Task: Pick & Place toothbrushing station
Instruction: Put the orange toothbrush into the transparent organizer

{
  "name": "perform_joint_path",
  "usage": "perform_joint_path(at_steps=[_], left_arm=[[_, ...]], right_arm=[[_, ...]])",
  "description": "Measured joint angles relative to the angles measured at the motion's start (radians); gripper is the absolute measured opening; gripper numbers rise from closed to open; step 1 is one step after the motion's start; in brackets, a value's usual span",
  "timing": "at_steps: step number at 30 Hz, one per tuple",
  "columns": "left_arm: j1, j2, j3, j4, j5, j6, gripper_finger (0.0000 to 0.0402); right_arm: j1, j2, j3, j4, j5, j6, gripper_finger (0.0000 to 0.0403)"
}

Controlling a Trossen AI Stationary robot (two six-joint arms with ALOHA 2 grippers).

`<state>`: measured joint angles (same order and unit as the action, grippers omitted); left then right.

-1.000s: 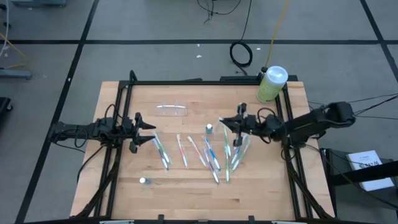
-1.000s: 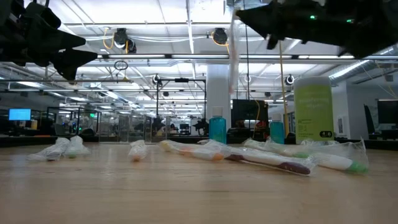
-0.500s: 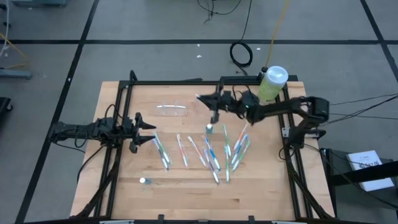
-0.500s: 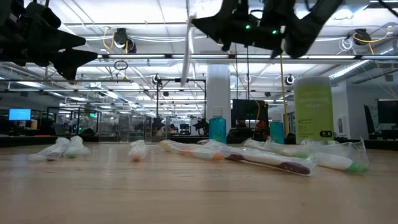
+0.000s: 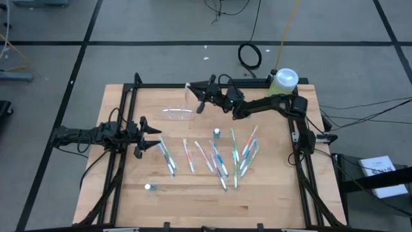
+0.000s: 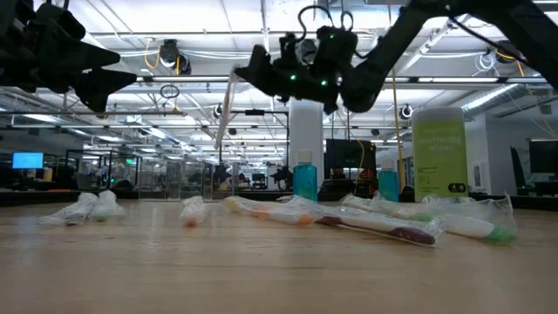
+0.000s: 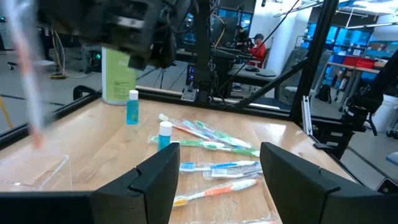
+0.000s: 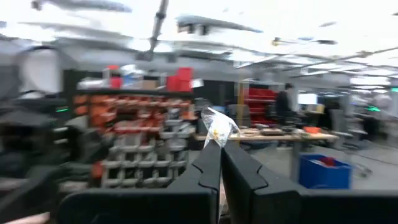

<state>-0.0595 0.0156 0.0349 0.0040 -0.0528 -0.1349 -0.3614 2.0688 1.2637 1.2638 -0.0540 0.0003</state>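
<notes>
The tabletop (image 5: 270, 193) fills the frame's middle. The toothbrushing station (image 5: 177, 114) lies clear at upper centre, ready for filling. Just right of it the right end effector (image 5: 193, 98) is clenched on a wrapped toothbrush (image 6: 223, 109), hanging upright, apparently for dropping in. The left end effector (image 5: 156, 136) waits released at middle left, beside loose toothbrushes (image 5: 219, 161)

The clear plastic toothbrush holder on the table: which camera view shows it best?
The high view: the clear plastic toothbrush holder lies whole on the wooden table, just below the right gripper, shut on a wrapped toothbrush. The left wrist view catches only a corner of it. The low and right wrist views do not show it clearly.
</notes>
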Motion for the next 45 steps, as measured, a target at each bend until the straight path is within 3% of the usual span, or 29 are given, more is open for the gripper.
perform_joint_path(at_steps=[7,19,31,36,45], left_arm=[[0.0,0.0,0.0,0.0,0.0,0.0,0.023],[0.0,0.0,0.0,0.0,0.0,0.0,0.023],[0.0,0.0,0.0,0.0,0.0,0.0,0.023],[0.0,0.0,0.0,0.0,0.0,0.0,0.023],[0.0,0.0,0.0,0.0,0.0,0.0,0.023]], right_arm=[[-0.013,0.065,0.022,0.014,0.108,0.066,0.0],[0.003,0.064,0.021,-0.132,0.11,0.019,0.0],[0.004,0.064,0.018,-0.2,0.19,-0.013,0.0],[0.003,0.064,-0.02,-0.117,0.216,-0.005,0.0],[0.003,0.064,-0.053,-0.121,0.218,0.018,0.0]])
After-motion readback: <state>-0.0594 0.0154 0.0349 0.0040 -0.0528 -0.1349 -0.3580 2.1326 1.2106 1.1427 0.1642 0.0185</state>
